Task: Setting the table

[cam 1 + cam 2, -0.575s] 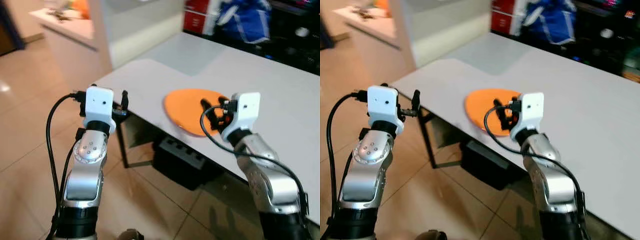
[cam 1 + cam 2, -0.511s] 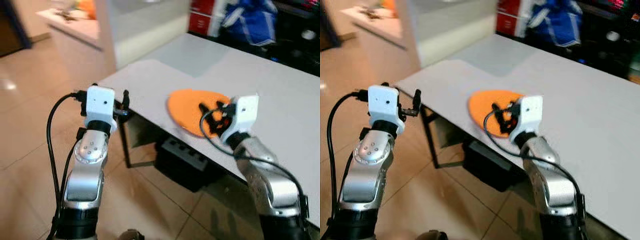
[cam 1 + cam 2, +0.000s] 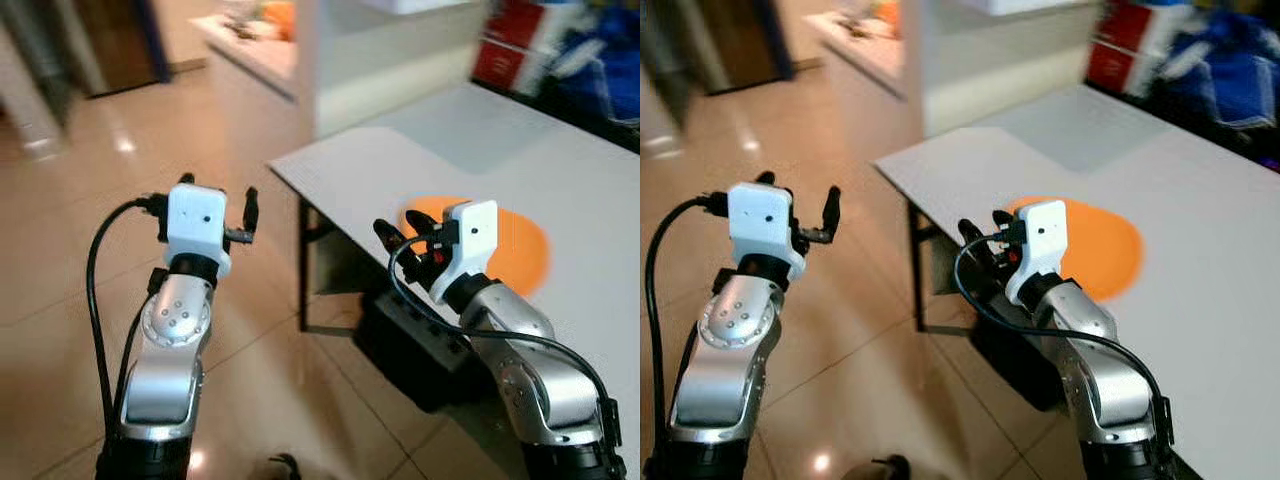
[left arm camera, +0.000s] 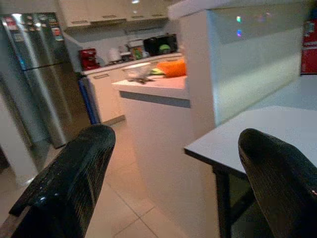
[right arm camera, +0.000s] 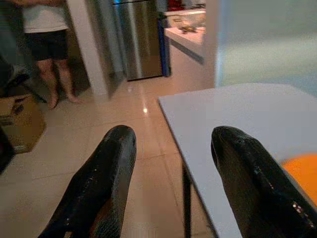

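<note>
From my head I see a white table (image 3: 560, 170) with an orange placemat (image 3: 515, 245) lying flat near its front edge, not far from the near corner. My right gripper (image 3: 392, 232) is held up by that front edge, just beside the mat, with its two black fingers spread and nothing in them. My left gripper (image 3: 218, 208) is up over the shiny floor (image 3: 90, 260), well apart from the table, fingers spread and empty too. My left wrist camera looks between wide open fingers (image 4: 74, 183) at the table corner (image 4: 208, 148), a kitchen counter (image 4: 148, 87) and a fridge (image 4: 34, 59). My right wrist camera shows both fingers (image 5: 106, 183) apart, the table's edge, a bit of orange mat (image 5: 302, 168), and a person's legs (image 5: 54, 74) far off. I think the mat is thin, light and bendy, so it may slide. I would pinch it at its near rim.
</note>
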Available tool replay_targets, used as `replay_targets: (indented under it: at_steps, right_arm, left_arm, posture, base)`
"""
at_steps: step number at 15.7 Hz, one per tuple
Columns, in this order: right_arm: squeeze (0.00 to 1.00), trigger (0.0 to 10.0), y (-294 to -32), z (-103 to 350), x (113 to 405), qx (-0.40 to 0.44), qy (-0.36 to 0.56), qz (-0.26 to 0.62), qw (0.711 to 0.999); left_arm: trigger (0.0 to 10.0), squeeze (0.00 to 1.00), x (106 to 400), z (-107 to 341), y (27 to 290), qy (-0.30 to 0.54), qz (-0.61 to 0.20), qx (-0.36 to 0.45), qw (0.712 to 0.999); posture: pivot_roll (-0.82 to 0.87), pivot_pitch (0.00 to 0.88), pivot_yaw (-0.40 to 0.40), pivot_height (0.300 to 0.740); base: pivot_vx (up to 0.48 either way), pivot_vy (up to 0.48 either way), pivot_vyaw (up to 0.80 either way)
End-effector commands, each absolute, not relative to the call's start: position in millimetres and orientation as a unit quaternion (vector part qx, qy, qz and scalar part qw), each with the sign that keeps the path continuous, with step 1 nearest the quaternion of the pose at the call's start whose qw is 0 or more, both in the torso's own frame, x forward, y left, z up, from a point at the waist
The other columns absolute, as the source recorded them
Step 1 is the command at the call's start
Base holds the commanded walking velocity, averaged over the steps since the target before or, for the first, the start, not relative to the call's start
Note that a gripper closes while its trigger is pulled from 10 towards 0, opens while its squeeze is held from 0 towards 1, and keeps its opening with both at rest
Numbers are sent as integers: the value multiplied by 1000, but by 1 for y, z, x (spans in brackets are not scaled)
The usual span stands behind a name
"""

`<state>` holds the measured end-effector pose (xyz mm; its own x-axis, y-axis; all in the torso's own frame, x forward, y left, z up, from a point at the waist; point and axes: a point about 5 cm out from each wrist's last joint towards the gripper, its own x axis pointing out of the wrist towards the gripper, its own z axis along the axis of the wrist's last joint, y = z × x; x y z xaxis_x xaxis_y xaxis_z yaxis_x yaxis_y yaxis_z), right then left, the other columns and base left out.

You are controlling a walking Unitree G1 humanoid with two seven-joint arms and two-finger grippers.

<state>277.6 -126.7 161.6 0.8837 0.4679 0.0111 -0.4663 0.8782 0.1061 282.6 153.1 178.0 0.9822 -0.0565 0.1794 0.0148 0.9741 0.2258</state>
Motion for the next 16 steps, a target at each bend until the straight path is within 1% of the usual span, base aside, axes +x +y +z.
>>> replay_targets:
  at_steps: [1,12,15,16]
  right_arm:
    - [0,10000,-127,170,275,60,-13,246,967]
    - [0,10000,-124,173,276,52,-19,257,965]
    - [0,10000,-121,173,277,51,-24,272,961]
    - [0,10000,-117,174,277,44,-27,284,957]
  left_arm:
    - [10000,0,280,182,153,-101,-23,117,988]
    - [10000,0,279,186,159,-104,-18,115,988]
    - [10000,0,277,183,163,-98,-15,118,988]
    - [10000,0,277,183,163,-98,-15,119,988]
  posture:
    - [-51,0,-15,740]
    - [-34,0,-23,740]
    - [-21,0,-38,740]
    - [-17,0,-41,740]
  base:
    - [322,0,800]
    - [402,0,800]
    - [430,0,0]
    - [431,0,800]
